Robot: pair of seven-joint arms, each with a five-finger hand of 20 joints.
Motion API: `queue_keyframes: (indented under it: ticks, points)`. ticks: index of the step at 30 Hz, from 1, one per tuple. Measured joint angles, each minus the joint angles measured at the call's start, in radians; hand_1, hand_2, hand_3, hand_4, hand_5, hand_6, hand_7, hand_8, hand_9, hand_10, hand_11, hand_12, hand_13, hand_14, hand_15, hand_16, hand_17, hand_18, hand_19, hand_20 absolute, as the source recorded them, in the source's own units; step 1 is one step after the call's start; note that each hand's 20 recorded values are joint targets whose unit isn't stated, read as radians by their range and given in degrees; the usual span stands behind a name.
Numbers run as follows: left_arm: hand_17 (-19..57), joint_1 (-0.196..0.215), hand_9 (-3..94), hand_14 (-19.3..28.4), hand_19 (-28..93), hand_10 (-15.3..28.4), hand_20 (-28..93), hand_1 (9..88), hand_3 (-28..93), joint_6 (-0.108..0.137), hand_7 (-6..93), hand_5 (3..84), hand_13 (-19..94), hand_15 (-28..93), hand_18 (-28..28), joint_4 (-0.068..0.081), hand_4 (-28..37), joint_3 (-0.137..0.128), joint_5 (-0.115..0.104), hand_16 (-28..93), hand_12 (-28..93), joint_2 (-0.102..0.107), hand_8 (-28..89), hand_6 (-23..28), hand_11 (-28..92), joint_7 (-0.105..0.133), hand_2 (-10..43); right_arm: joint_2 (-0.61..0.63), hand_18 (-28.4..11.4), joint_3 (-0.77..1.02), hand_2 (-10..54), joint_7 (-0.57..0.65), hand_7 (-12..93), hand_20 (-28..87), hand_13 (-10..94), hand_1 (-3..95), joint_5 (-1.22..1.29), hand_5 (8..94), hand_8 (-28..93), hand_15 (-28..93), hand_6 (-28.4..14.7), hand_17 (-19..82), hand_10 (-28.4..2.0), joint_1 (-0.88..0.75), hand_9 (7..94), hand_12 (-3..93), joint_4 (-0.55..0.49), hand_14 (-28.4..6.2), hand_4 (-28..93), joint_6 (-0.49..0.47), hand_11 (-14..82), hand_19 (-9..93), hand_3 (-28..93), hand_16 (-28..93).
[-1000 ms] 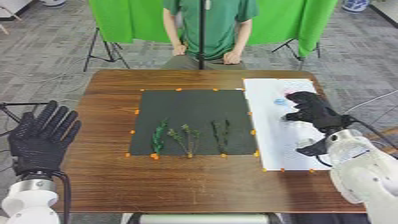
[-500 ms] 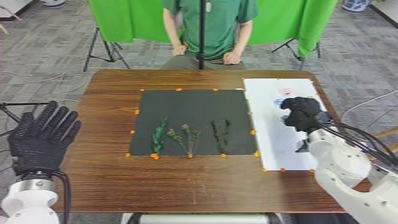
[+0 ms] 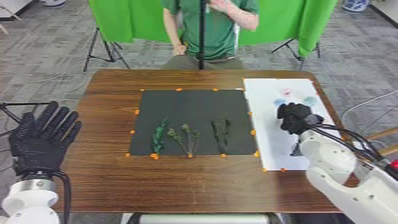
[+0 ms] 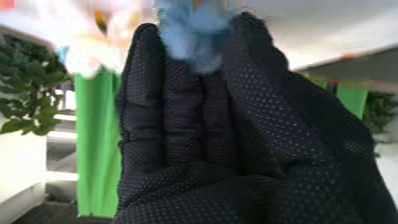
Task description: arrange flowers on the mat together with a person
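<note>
One blue flower (image 3: 279, 102): on the white sheet (image 3: 275, 150), just beyond the right hand (image 3: 295, 118) and a little to that hand's left.
Second blue flower (image 3: 309, 100): also just beyond the right hand, but off to its right.
Pink flower (image 3: 286, 92): straight ahead of the right hand, past both blue ones.
Right hand's line: it points away from the robot, so the near blooms lie roughly along its reach rather than across it.
Right hand's grasp: blue petals (image 4: 189, 30) sit right at its tip in the right wrist view, pale petals (image 4: 89, 45) beside them; whether it has hold of the blue bloom or is only up against it, I cannot tell.
Bloom's long axis: no stem can be made out, so its lie is unclear.
Dark mat (image 3: 191, 110): to the right hand's left. Its leafy green sprig (image 3: 158, 136), branching stems (image 3: 188, 140) and thin stems (image 3: 220, 136) all run lengthwise away from the robot.
Left hand (image 3: 43, 140): spread and empty, across the mat from the flowers; the right is clearly nearer.
Coming move: probably secure a blue bloom, then carry it leftward to the stem tops.
</note>
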Motion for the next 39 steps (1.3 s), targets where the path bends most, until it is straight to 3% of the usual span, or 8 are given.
queue_keyframes:
  ticks: [2, 4, 14, 21, 29, 35, 39]
  points:
    - [-6.6, 0.0, 37.3, 16.1, 38, 15.4, 14, 24.2, 76, 0.0, 13.2, 44.6, 27, 35, 15.5, 0.0, -28.3, 0.0, 0.0, -6, 10, 0.0, -9, 8.6, 20, -0.001, 14.5, -0.005, -5.3, -0.007, -9.5, 0.005, 29, 13, 61, 68.5, 0.001, 56.5, -15, 35, 0.8, 34, -8.7, 0.003, 62.1, 30.9, 0.007, -1.7, -28, -0.002, 23.0, 86, 67, 49]
    - [-6.7, 0.0, 37.3, 16.1, 38, 15.4, 14, 24.2, 76, 0.0, 13.2, 44.6, 27, 35, 15.5, 0.0, -28.3, 0.001, 0.0, -6, 10, -0.001, -9, 8.6, 20, -0.001, 14.5, -0.008, -4.9, -0.012, -9.5, 0.014, 31, 12, 63, 70.4, 0.001, 58.2, -15, 36, 1.3, 34, -7.3, 0.007, 67.4, 41.5, 0.009, -1.1, -28, 0.008, 15.0, 92, 68, 53]
    - [-6.7, 0.0, 37.3, 16.1, 38, 15.4, 14, 24.1, 76, 0.001, 13.3, 44.6, 27, 35, 15.5, 0.0, -28.3, 0.001, -0.001, -7, 10, -0.001, -9, 8.6, 20, -0.002, 14.5, -0.005, -5.5, -0.017, -9.5, 0.024, 35, 16, 68, 72.4, 0.015, 60.6, -5, 34, 1.0, 36, -7.5, -0.03, 72.0, 46.2, 0.011, -0.3, -28, 0.177, 13.5, 93, 67, 59]
    - [-6.7, 0.001, 37.3, 16.1, 38, 15.5, 14, 24.1, 76, 0.002, 13.3, 44.7, 27, 35, 15.5, 0.0, -28.3, 0.001, -0.002, -7, 10, -0.001, -9, 8.7, 20, -0.003, 14.5, 0.012, -5.2, -0.049, -9.5, -0.032, 37, 15, 68, 71.9, 0.074, 60.2, -2, 34, 0.7, 36, -8.1, -0.018, 71.8, 47.1, -0.095, -0.8, -27, 0.279, 13.4, 93, 68, 60]
    - [-6.7, 0.001, 37.4, 16.1, 38, 15.5, 14, 24.2, 76, 0.003, 13.3, 44.7, 27, 35, 15.5, 0.0, -28.3, 0.004, -0.013, -7, 10, 0.001, -9, 8.7, 20, 0.003, 14.6, -0.065, -4.9, -0.314, -9.5, -0.197, 37, 15, 67, 71.6, 0.152, 59.7, 0, 34, 0.7, 36, -8.3, 0.251, 71.4, 47.6, -0.106, -0.8, -27, 0.307, 13.8, 93, 68, 60]
    - [-6.6, -0.006, 37.4, 16.1, 38, 15.6, 14, 24.1, 76, 0.008, 13.3, 44.8, 27, 35, 15.4, 0.013, -28.3, 0.019, -0.062, -7, 10, 0.003, -9, 8.7, 20, 0.012, 14.7, -0.244, -4.7, -0.455, -9.5, -0.32, 39, 14, 67, 71.0, 0.229, 58.7, 1, 34, 0.5, 35, -8.1, 0.428, 70.6, 48.2, -0.01, -0.7, -27, 0.253, 14.5, 93, 69, 59]
    - [-6.4, -0.013, 37.4, 16.2, 38, 15.7, 14, 24.1, 76, 0.017, 13.4, 44.9, 27, 35, 15.4, 0.019, -28.3, 0.036, -0.054, -7, 10, 0.008, -9, 8.8, 20, 0.01, 14.8, -0.362, -4.8, -0.589, -9.5, -0.317, 40, 14, 67, 70.8, 0.215, 58.4, 1, 34, 0.6, 35, -8.1, 0.538, 70.4, 48.2, 0.08, -0.6, -27, 0.247, 14.8, 93, 70, 59]
